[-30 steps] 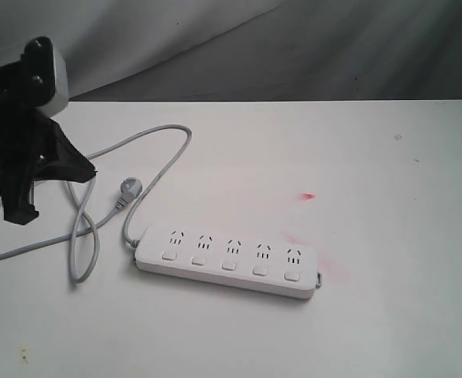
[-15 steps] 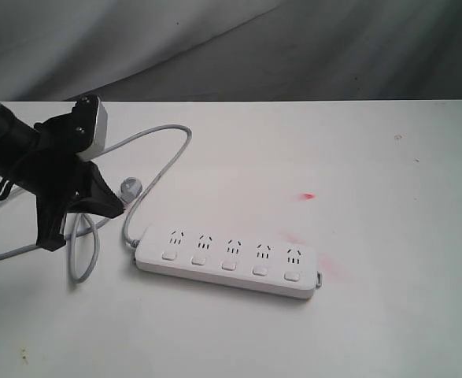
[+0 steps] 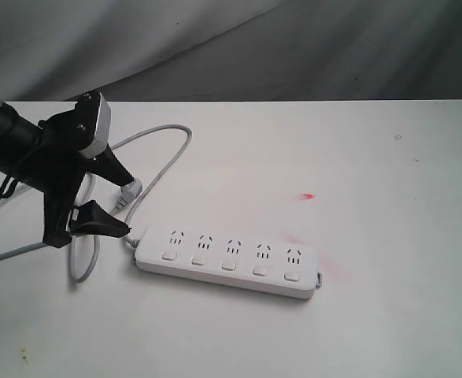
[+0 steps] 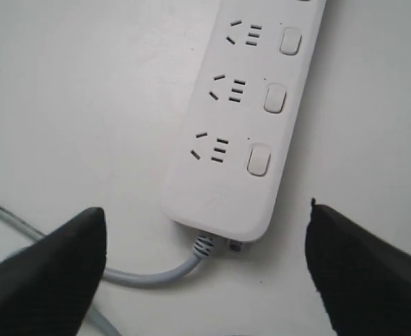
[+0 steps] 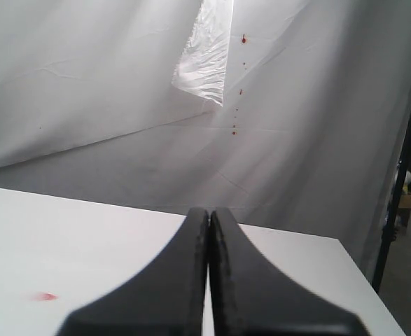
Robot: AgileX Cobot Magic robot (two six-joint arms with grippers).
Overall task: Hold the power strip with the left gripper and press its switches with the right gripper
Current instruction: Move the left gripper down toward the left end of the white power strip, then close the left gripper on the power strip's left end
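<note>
Approach for the hold is the step in hand, by the look of it. The left hand (image 3: 126, 206) is poised with its fingers spread wide and nothing between them. The power strip (image 3: 229, 261) lies flat on the white surface (image 3: 372, 157) just ahead of its fingertips, cord end nearest. In the left wrist view the rounded end where the grey cord (image 4: 149, 278) leaves sits just beyond the two fingers, touched by neither. The switches (image 4: 259, 159) run in a row away from this hand along one long edge of the strip.

The right hand (image 5: 209, 213) has its fingers pressed flat together, holding nothing. Its camera sees only bare surface and draped backdrop, so the strip is well apart from it.

The next move probably calls for the left hand to advance and lower until its fingers straddle the strip's width near the cord end, then close on the two long edges. It should stay clear of the cord and the nearest switch. Only with the strip pinned can the right hand's closed tip press.
</note>
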